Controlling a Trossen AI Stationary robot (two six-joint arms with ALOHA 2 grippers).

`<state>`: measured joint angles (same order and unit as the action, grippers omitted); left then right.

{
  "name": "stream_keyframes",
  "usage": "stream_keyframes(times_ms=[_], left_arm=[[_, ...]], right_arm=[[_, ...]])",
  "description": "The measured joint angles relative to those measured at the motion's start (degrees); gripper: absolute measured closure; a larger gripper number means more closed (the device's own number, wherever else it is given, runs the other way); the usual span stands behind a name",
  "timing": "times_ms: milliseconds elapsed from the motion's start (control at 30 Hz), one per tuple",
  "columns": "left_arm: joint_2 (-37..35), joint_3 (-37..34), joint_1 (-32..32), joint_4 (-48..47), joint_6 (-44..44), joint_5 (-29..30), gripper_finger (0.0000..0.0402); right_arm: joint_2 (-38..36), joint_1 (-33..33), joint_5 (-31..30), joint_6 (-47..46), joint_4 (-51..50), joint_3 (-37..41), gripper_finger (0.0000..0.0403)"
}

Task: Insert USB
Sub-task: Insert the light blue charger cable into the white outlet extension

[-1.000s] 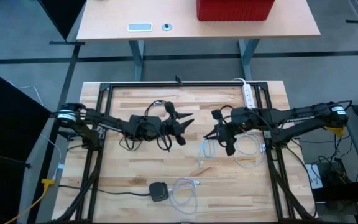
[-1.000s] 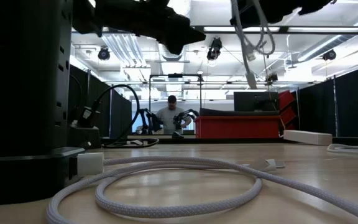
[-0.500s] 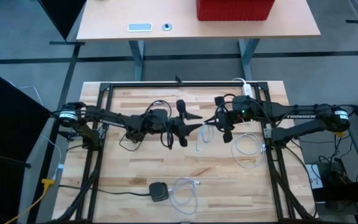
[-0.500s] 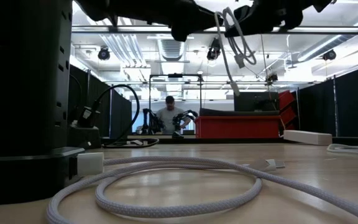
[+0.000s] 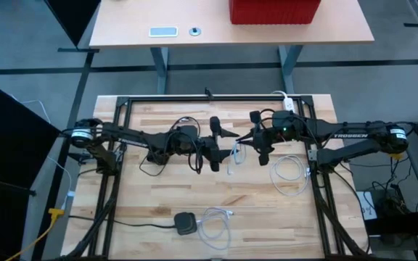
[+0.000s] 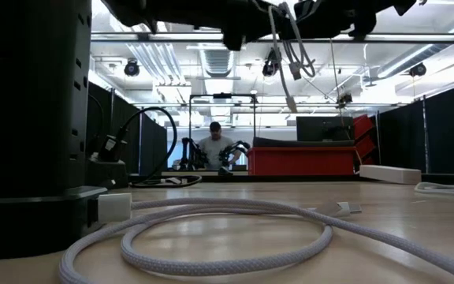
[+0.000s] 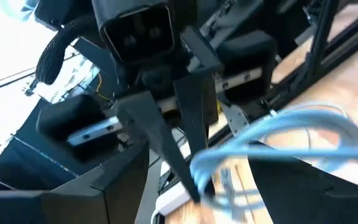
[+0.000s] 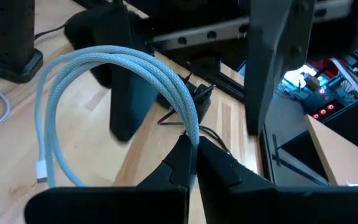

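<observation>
In the low view both arms are cut off by the top edge, so only dark undersides and a hanging loop of the cable show; its plug there is too small to tell; the black tower at the left runs out of the picture above and to the side; the person far behind the table is too small to make out; in the left wrist view the cable is blurred and its end runs behind a dark finger.
</observation>
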<state>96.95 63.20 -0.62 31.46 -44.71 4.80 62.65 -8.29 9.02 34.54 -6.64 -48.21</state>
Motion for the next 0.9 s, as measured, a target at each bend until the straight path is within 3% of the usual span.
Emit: stream_keyframes(times_ms=[200, 433, 567, 733, 833, 900], left_arm=[[2.34, 3.26, -0.02, -4.55, 0.24, 3.0, 0.0168], [2.15, 5.35, 0.05, -9.53, 1.48, 7.98, 0.0322], [2.05, 5.8, 0.01, -10.08, 1.67, 8.25, 0.0326], [1.47, 5.77, -0.11, -11.73, 1.15, 8.41, 0.0332], [0.36, 5.75, 0.0, -13.91, 1.27, 8.2, 0.0391], [-0.13, 5.77, 0.09, -14.77, 1.31, 7.87, 0.0398]], right_arm=[[0.49, 0.0, -0.03, -0.94, -0.07, 0.0, 0.0403], [0.5, -0.07, -0.94, -1.3, -0.67, 0.0, 0.0402], [0.42, 0.01, -2.72, -1.24, -1.24, -0.09, 0.0401], [-0.68, 0.39, -9.94, -2.44, -3.4, -0.12, 0.0402], [-4.04, 0.81, -15.72, -1.77, -8.32, 0.15, 0.0403], [-6.32, 0.84, -16.19, -2.81, -8.12, 0.05, 0.0403]])
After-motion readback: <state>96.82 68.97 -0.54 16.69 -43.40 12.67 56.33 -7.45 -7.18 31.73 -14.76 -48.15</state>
